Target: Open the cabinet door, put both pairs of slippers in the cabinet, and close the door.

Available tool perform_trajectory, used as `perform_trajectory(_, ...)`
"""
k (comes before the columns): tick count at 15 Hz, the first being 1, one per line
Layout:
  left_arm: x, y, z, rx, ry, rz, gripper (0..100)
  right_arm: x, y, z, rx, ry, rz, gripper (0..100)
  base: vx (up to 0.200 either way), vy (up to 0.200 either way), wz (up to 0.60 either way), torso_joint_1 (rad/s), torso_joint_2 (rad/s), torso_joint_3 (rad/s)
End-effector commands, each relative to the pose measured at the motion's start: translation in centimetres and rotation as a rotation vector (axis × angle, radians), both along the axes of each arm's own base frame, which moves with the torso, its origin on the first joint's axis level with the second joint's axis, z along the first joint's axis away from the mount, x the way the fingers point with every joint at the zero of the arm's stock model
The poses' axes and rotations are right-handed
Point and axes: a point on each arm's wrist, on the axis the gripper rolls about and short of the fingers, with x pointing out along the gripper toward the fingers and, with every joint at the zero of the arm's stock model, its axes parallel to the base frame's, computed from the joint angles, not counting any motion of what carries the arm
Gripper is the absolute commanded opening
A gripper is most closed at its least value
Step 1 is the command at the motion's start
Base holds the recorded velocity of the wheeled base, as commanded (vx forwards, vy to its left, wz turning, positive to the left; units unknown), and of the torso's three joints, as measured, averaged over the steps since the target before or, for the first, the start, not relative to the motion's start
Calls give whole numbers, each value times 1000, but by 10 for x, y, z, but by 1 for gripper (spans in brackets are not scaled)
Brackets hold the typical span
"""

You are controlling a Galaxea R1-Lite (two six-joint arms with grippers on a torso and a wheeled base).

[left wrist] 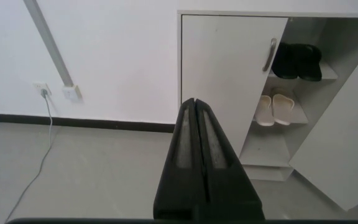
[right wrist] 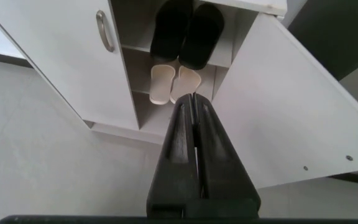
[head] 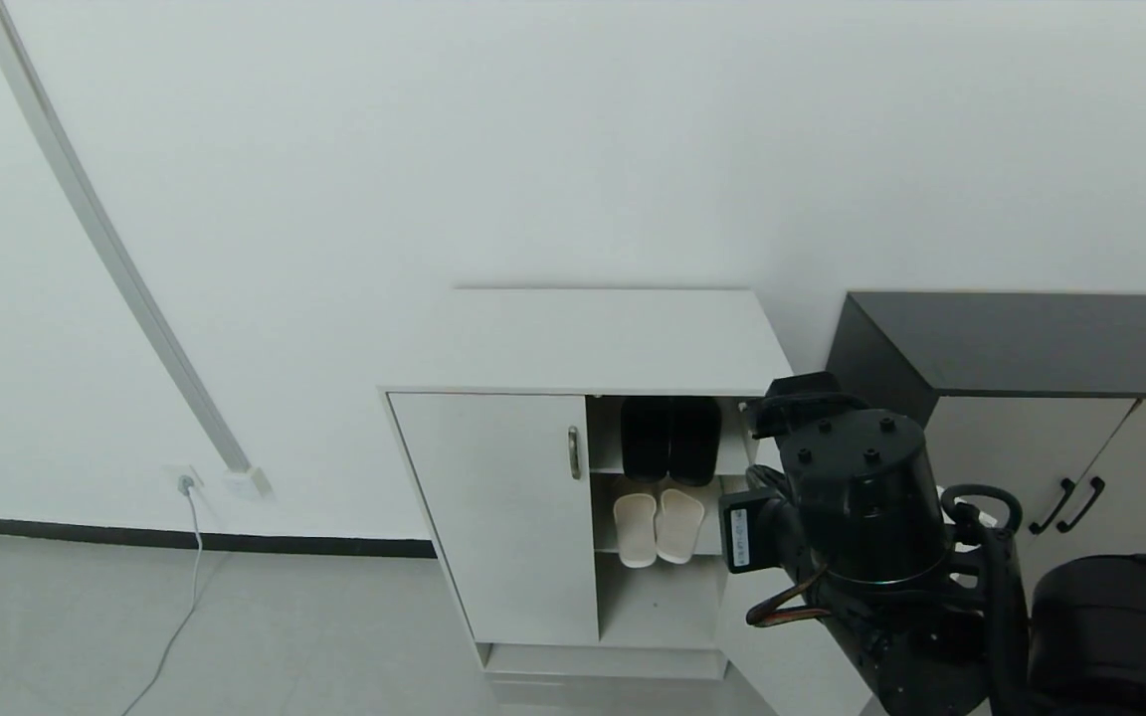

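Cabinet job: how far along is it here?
Done: the right door stands open, black slippers on the top shelf, white slippers on the shelf below. In hand: nothing; left gripper and right gripper are shut, empty. Left: closing the door.

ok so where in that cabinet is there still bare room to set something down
Bare: the bottom compartment of the white cabinet, under the pair of cream slippers, and its flat top. Crowded: the top shelf, mostly filled by the pair of black slippers.
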Motion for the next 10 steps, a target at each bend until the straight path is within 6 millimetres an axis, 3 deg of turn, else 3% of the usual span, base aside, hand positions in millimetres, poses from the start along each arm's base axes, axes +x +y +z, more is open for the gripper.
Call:
perform_trajectory(1, 0, 0, 0, 0, 1, 1, 0, 0, 0, -1, -3, 2, 0, 0, 0, 0, 0, 173, -388, -203)
perform_trajectory(10, 0, 0, 0, 0, 1, 1, 0, 6, 1, -6, -3, 1, -14, 0, 0, 0, 0, 19, -43, -22)
